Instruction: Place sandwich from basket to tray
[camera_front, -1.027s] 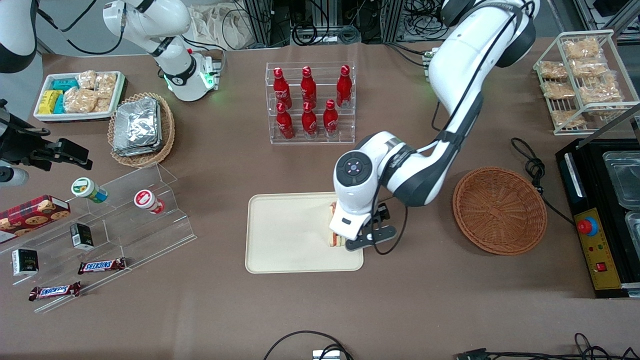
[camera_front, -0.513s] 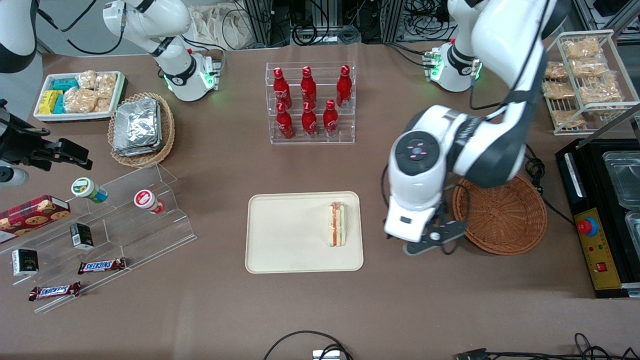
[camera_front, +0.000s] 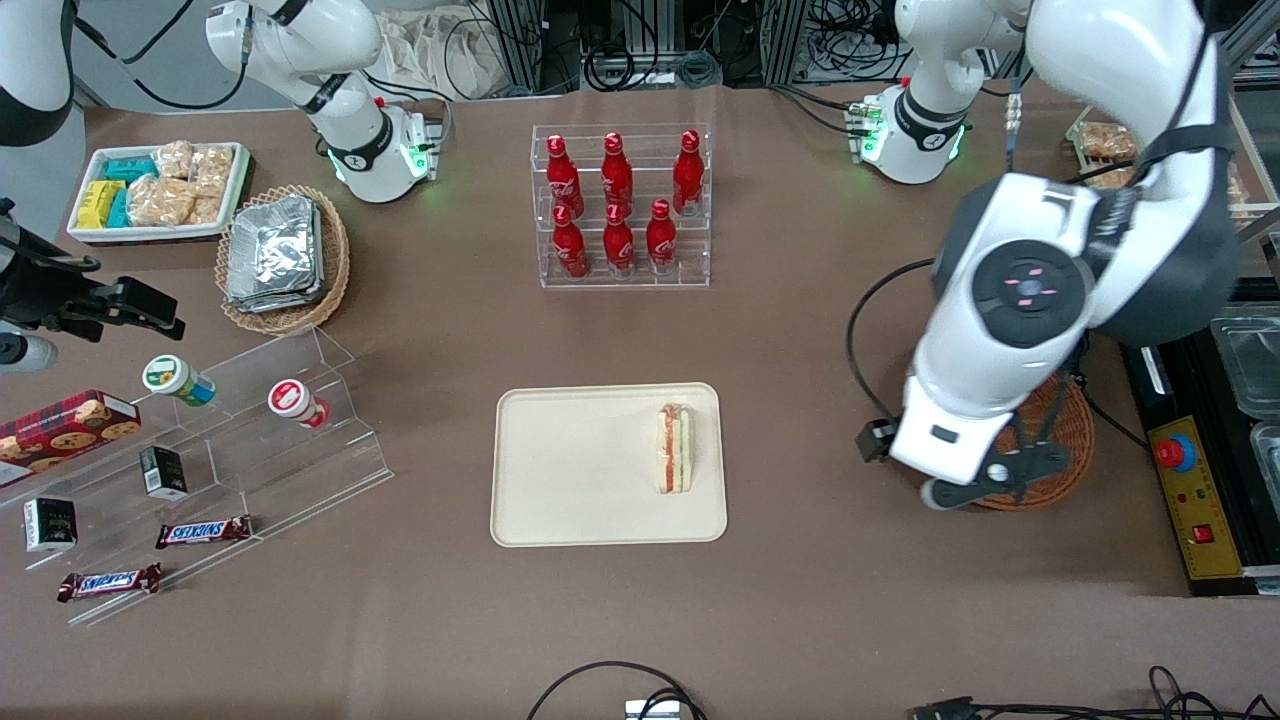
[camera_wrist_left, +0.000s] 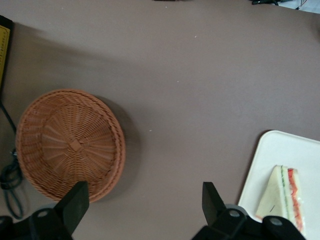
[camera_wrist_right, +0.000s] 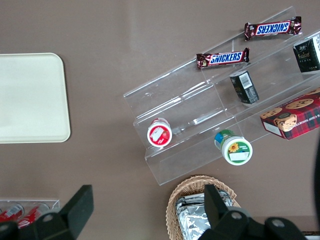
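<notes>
- Sandwich (camera_front: 674, 449) lying on the cream tray (camera_front: 560, 470) near the middle of the tabletop (camera_front: 800, 600), close to the tray's rim on the working arm's side, long axis running toward the front edge.
- Gripper (camera_wrist_left: 145, 207) raised above the round wicker basket (camera_front: 1070, 455) near the working arm's end; fingers (camera_wrist_left: 75, 202) spread wide, holding nothing.
- Sandwich well apart from the fingers, toward the parked arm's end.
- Basket empty; placement apparently complete, only retreat left.
</notes>
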